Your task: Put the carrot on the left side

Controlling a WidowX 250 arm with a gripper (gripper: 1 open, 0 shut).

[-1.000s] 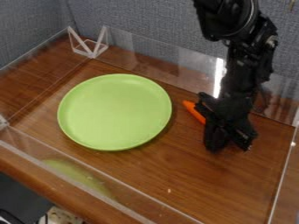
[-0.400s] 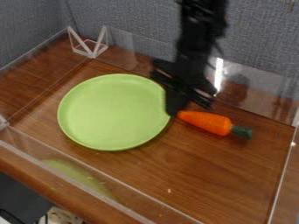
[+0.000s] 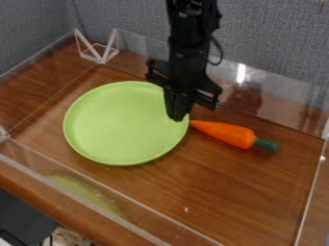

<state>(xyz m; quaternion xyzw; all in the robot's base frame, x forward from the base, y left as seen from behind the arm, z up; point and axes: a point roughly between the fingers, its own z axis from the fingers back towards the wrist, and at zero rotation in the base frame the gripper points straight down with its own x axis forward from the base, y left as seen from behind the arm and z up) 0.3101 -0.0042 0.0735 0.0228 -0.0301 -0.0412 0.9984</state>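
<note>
The orange carrot lies flat on the wooden table, just right of the lime-green plate, with its pointed end toward the plate and its dark green stem end toward the right. My black gripper points straight down over the plate's right rim, left of the carrot's tip. Its fingers are pressed together and hold nothing. The carrot is not in the gripper's grasp.
Clear acrylic walls ring the wooden table. A small clear triangular stand sits in the back left corner. Bare wood lies in front of the plate and around the carrot.
The arm swung from the right side to the left and rose a little, now over the plate's right rim. The carrot, earlier hidden behind the gripper, now lies uncovered on the table.
</note>
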